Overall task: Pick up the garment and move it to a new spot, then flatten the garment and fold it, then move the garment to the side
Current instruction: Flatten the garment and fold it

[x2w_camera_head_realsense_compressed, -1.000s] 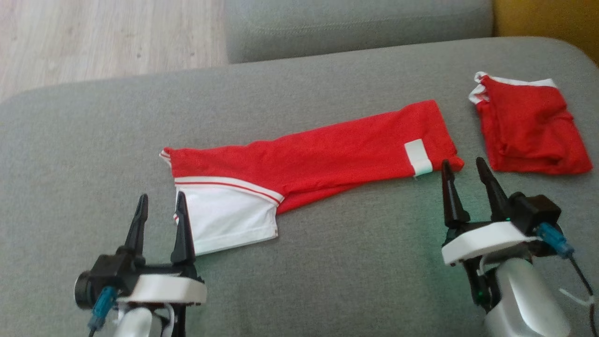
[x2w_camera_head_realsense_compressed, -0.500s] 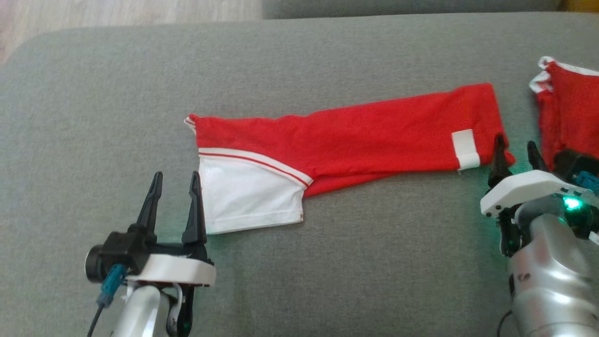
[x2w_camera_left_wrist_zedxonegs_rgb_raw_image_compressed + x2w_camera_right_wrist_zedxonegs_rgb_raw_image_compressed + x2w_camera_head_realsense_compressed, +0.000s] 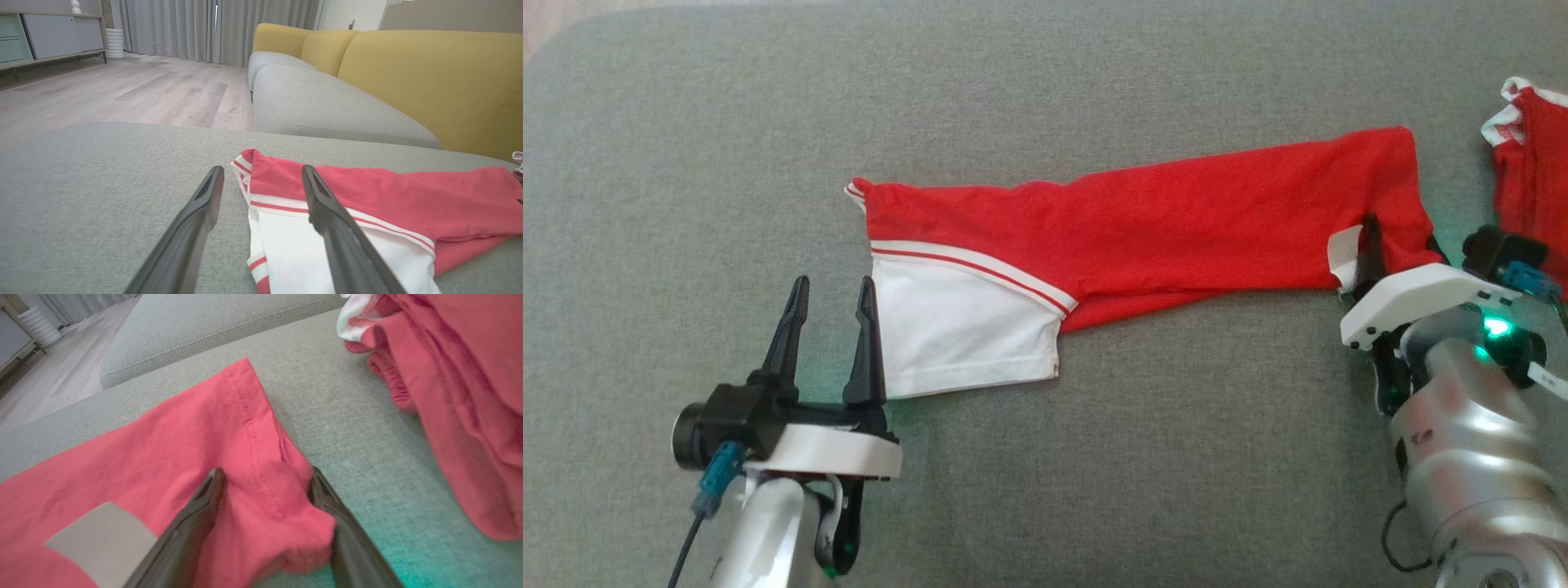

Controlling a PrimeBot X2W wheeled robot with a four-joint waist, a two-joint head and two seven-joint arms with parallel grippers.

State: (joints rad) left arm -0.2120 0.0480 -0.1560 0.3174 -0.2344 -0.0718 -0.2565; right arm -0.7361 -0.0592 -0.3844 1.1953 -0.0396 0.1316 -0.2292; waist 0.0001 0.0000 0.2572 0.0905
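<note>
We find the garment (image 3: 1143,237) flat. The left claw (image 3: 833,286) at its eight o'clock and the right claw (image 3: 265,470) at three are both spread. Folding appears in hand; next, pinch the right end.

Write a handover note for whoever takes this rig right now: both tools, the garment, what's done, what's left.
Left tool: open, nothing held, fingers either side of the left edge of the garment at its white end.
Right tool: open, fingers either side of the red corner at the garment's right end, not closed on it.
Garment: flat in a long strip across the grey sofa cushion. A second red garment lies folded to its right, apart from it.
Done: laid out and flattened, seemingly folded lengthwise.
Left: grip the right end, fold it across, move it aside.
</note>
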